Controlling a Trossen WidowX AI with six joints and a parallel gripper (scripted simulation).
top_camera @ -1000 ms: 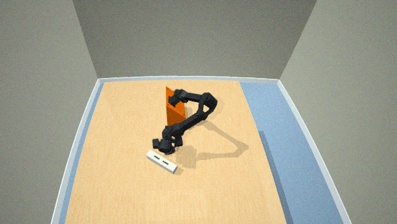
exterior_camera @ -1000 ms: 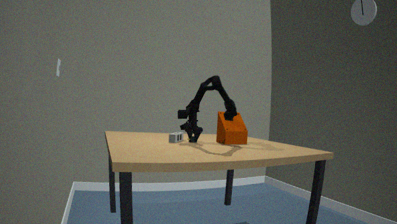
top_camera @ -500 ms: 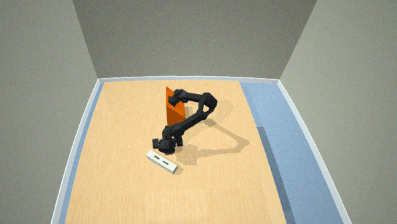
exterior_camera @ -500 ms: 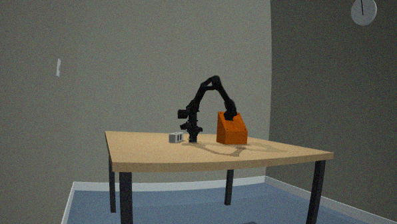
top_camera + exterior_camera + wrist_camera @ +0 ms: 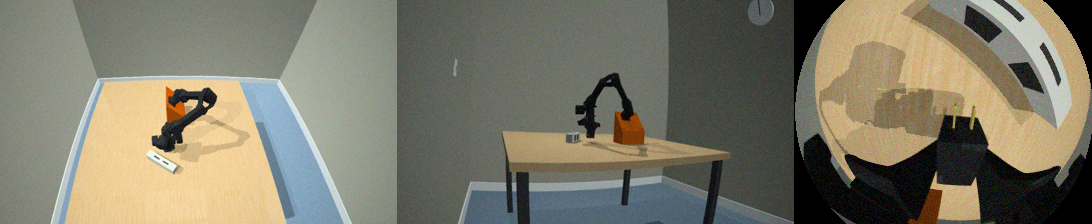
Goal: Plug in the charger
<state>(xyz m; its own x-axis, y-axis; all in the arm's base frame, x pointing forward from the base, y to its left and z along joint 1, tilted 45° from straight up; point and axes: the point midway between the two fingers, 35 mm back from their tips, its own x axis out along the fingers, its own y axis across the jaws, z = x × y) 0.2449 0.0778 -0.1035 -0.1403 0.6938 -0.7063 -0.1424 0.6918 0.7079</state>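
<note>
The black two-prong charger [image 5: 962, 164] [image 5: 590, 136] is between the fingers of my gripper [image 5: 958, 144] [image 5: 591, 131], which is shut on it. Its two brass prongs [image 5: 954, 119] point away from the gripper, toward the top of the wrist view. The power strip [image 5: 170, 167] [image 5: 569, 138] [image 5: 1004, 51] is white on top with grey sides. It lies on the table in front of the gripper, diagonal in the top view, with a gap between it and the prongs. Dark openings show in its top and in the side facing the charger. The arm hides the charger in the top view.
The orange base block [image 5: 174, 116] [image 5: 629, 134] [image 5: 930, 205] stands behind the gripper, under the arm's root. The wooden table [image 5: 116, 187] [image 5: 557, 157] carries the arm and strip. Arm shadows fall beside the charger in the wrist view.
</note>
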